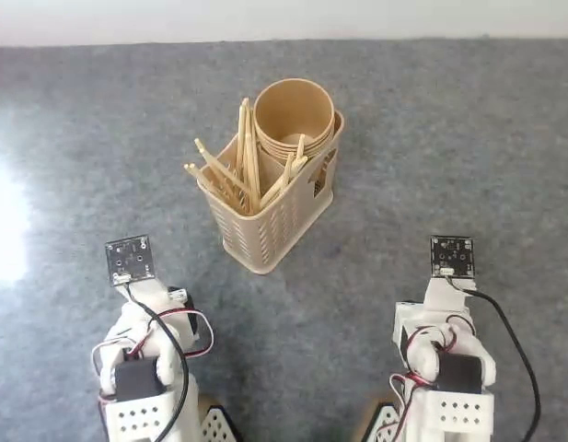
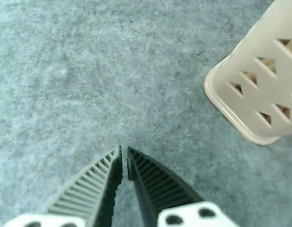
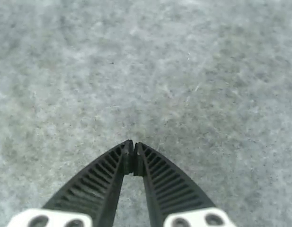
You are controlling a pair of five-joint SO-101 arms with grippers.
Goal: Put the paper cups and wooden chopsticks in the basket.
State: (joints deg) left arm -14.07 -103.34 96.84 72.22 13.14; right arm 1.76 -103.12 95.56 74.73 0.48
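Note:
A beige slotted basket (image 1: 265,235) stands on the grey carpet in the middle of the high view. Stacked paper cups (image 1: 295,115) sit in its far end, and several wooden chopsticks (image 1: 236,175) lean out of its near end. One corner of the basket (image 2: 252,94) appears in the left wrist view, ahead and to one side of my left gripper (image 2: 124,152), which is shut with nothing in it. My right gripper (image 3: 133,144) is shut over bare carpet, holding nothing. Both arms, left (image 1: 145,359) and right (image 1: 445,359), sit folded back at the near edge.
Grey carpet (image 1: 449,157) covers the whole surface around the basket. A pale wall strip (image 1: 284,18) runs along the far edge. A bright glare patch (image 1: 3,230) lies at the left.

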